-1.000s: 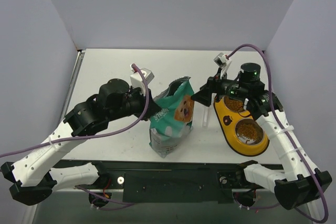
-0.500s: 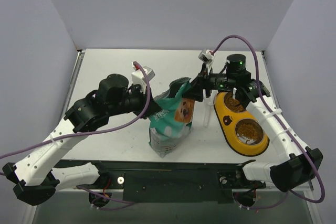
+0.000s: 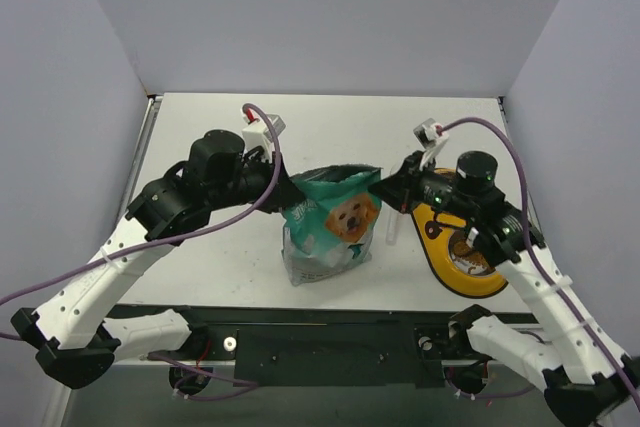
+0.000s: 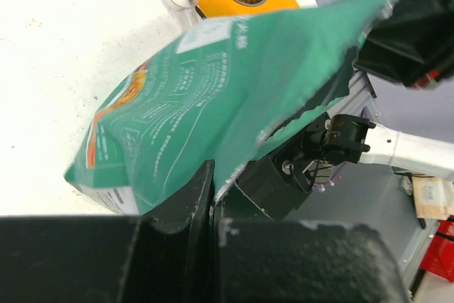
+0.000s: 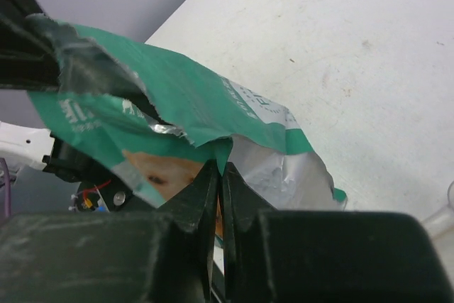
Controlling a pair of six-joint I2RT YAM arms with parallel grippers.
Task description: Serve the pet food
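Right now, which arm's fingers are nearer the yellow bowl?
Right. The right fingers pinch the teal bag at its top corner beside the yellow bowl; the left fingers pinch the opposite corner, with the bag in between.

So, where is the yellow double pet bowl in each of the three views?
Top external: the yellow double bowl lies right of centre, beside the teal-green bag.
Left wrist: at the top edge, above the bag.
Right wrist: not in it.
Shared landmark: the teal-green bag, in all three views.
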